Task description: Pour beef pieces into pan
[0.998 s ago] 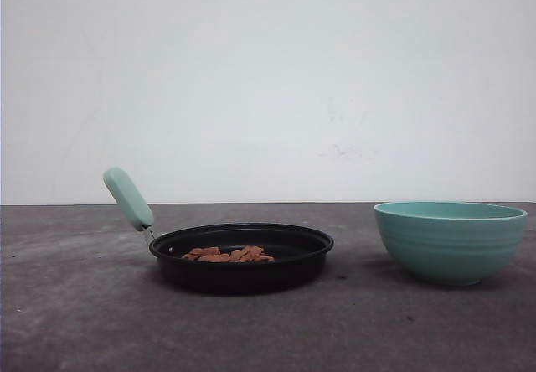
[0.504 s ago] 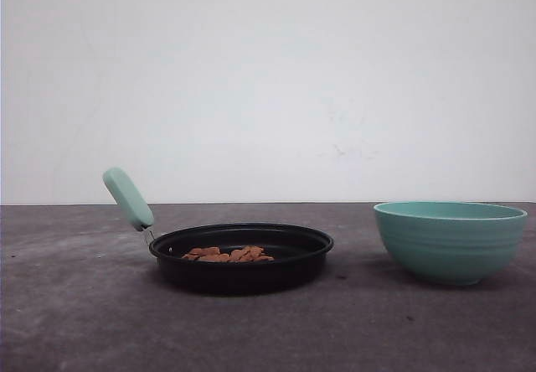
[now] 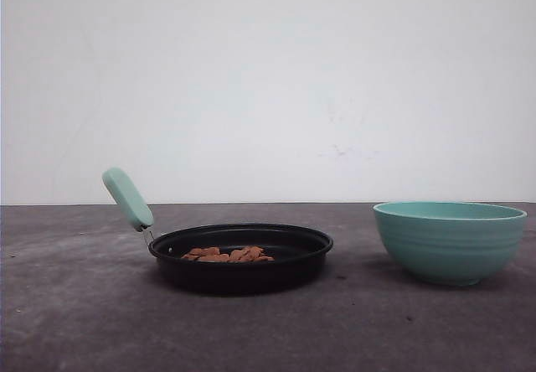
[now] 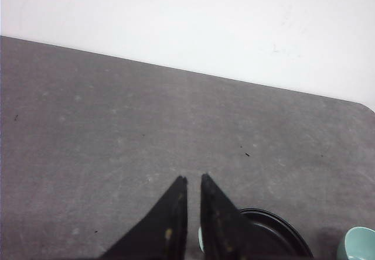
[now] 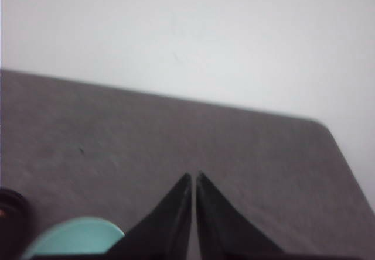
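Right, status:
Pan point(image 3: 241, 258): black, shallow, flat on the grey table point(image 3: 84, 322); landmark for everything below.
Pan handle point(image 3: 128, 198): mint green, sticks up and out from the pan's left rim, tilted away from the pan.
Beef pieces point(image 3: 228, 255): small reddish-brown chunks in a low pile inside the pan, on its floor, approx. mid-pan, slightly toward its left half.
Bowl point(image 3: 450, 241): teal, ribbed, upright on the table, to the right of the pan, well apart from it; can't see into it from the front.
Left gripper point(image 4: 194, 179): in the left wrist view, above the table w/ part of the pan's rim point(image 4: 275, 228) just beside the fingers point(image 4: 173, 213); fingers nearly pressed together, thin slit between tips, nothing pinched.
Right gripper point(image 5: 194, 175): in the right wrist view, away from the pan, over the table near the bowl's rim point(image 5: 76, 236); fingers point(image 5: 170, 213) close together, tips almost touching, nothing btw them.
Backdrop: plain white wall point(image 3: 268, 79) behind the table, beyond the pan.
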`<act>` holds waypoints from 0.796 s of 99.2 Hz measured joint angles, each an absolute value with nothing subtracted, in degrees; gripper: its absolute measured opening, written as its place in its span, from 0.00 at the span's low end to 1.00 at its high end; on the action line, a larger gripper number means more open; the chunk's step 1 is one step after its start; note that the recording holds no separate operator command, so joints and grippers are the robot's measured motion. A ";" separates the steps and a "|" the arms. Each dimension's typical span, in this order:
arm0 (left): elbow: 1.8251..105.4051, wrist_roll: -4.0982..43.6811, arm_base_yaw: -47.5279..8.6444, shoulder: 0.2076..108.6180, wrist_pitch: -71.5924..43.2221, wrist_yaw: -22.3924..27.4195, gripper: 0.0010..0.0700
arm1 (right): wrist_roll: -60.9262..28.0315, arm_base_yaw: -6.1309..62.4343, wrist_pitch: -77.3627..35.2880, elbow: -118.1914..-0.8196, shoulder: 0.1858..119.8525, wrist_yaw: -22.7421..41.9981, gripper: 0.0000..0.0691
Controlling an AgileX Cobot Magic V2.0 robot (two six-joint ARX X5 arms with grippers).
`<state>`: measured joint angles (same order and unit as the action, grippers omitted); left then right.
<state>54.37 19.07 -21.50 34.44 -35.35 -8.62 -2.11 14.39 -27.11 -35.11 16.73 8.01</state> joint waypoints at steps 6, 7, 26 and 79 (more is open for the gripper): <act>54.37 19.07 -21.50 34.44 -35.35 -8.62 0.01 | -2.11 12.19 -24.08 -28.51 13.87 5.80 0.02; 54.37 19.07 -21.50 34.44 -35.35 -8.62 0.01 | -2.09 11.79 -23.59 -27.38 13.32 5.32 0.02; 54.37 19.05 -21.50 34.44 -35.38 -8.62 0.01 | 0.58 4.84 -19.79 -8.80 1.69 -4.86 0.02; 54.37 19.07 -21.50 33.76 -35.16 -8.64 0.01 | 1.93 2.26 -16.73 -3.25 0.14 -6.00 0.02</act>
<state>54.37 19.07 -21.50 33.76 -35.16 -8.64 1.93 2.26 -16.73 -3.25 0.14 -6.00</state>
